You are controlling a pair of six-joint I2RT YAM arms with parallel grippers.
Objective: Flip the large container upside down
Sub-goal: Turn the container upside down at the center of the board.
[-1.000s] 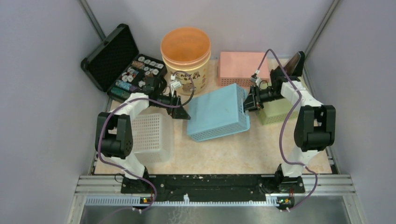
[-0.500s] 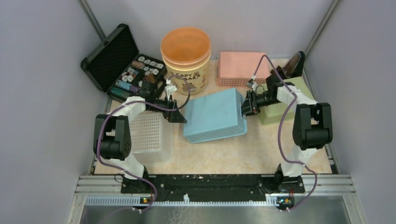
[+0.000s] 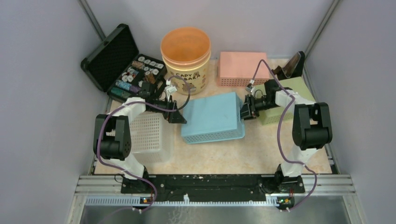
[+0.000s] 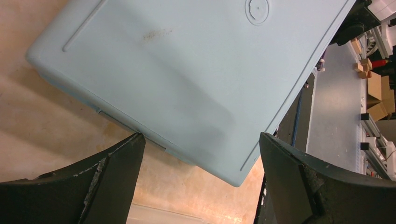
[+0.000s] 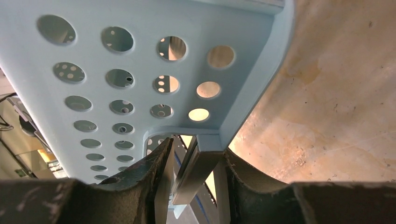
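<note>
The large container [image 3: 212, 114] is a light blue perforated basket tilted bottom-up on the table's middle. Its flat base [image 4: 187, 70] fills the left wrist view, and its holed end wall [image 5: 116, 60] fills the right wrist view. My left gripper [image 3: 176, 116] stands wide open just off the basket's left end, and its fingers [image 4: 200, 137] touch nothing. My right gripper [image 3: 245, 108] is at the basket's right end. Its jaws [image 5: 198, 147] straddle the handle rim, with a gap showing beside one finger.
A white basket [image 3: 152, 135] sits under the left arm. At the back stand an open black case [image 3: 123, 63] of small parts, an orange bucket [image 3: 186, 51] and a pink basket [image 3: 240, 67]. A green basket [image 3: 271, 116] lies under the right arm.
The blue basket has dropped to a gentler tilt, shifting a little left. My right gripper followed it down and its jaws widened. The left gripper drew back slightly left.
</note>
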